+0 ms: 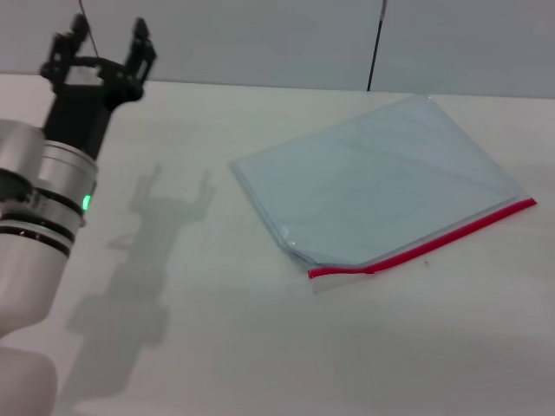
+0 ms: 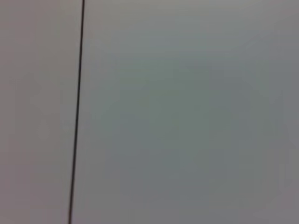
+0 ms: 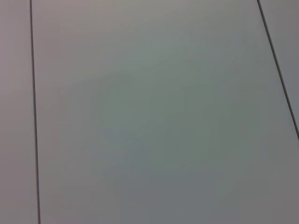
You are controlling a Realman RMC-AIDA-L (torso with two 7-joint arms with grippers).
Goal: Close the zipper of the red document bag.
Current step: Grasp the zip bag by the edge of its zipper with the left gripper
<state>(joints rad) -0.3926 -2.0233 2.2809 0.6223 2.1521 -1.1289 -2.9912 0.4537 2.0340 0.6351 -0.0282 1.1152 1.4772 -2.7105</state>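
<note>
While left gripper [image 1: 104,48] hovers raised, fingers spread w/ nothing held, well apart from red document bag [image 1: 381,173], zipper [image 1: 434,234] awaits; right gripper unseen.

Even, bright, diffuse light. Left gripper [image 1: 106,54] casts a soft shadow on the table [image 1: 217,329], toward the near edge. Both wrist views soft, out of focus.

Lab-like: bare white table [image 1: 260,347], panelled wall [image 1: 286,43].
</note>
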